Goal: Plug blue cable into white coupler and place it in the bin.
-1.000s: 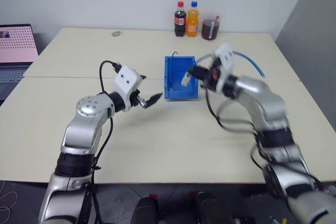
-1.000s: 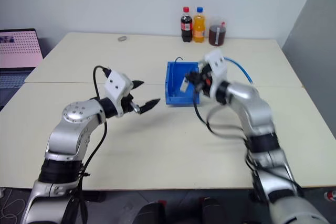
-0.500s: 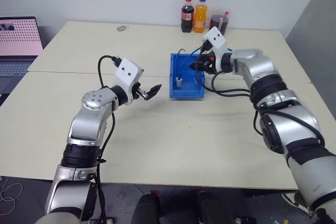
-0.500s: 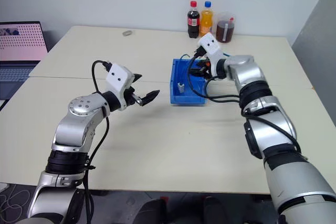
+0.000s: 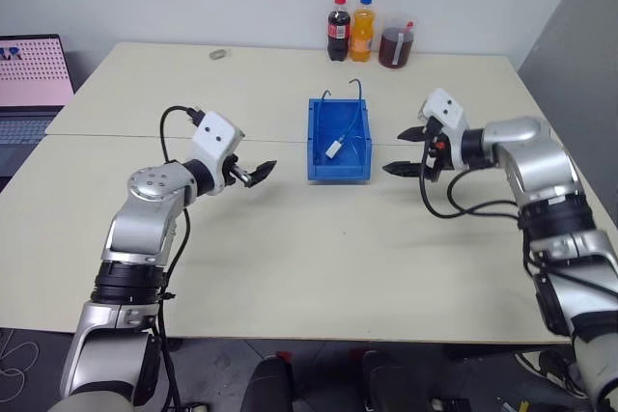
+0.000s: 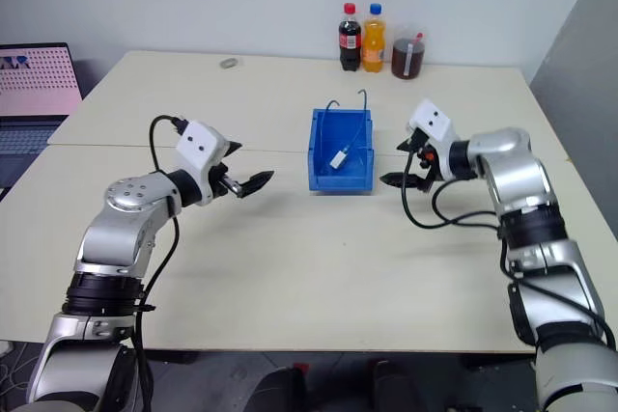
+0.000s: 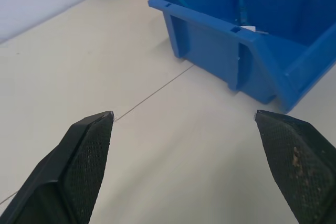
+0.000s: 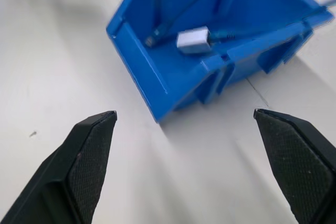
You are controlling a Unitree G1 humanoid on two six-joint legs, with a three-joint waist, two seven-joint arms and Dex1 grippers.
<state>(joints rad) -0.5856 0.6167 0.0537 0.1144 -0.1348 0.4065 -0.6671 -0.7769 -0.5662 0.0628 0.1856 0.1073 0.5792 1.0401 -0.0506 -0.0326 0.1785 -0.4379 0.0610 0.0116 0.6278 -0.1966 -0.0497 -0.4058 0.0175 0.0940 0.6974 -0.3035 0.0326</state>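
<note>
Coupler (image 5: 333, 151) and cable (image 5: 351, 121) lie in the bin (image 5: 319, 170).
Both jaws apart, empty; I'd draw left gripper (image 5: 253, 173) and right gripper (image 5: 407, 150) clear without nudging it.

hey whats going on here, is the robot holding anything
No, both tools are empty. The white coupler lies inside the bin with the blue cable running into it, and loops of cable stick up over the bin's far rim. The left tool hovers open to the left of the bin, and the right tool hovers open to its right, both above the table. The placing step looks done.
</note>
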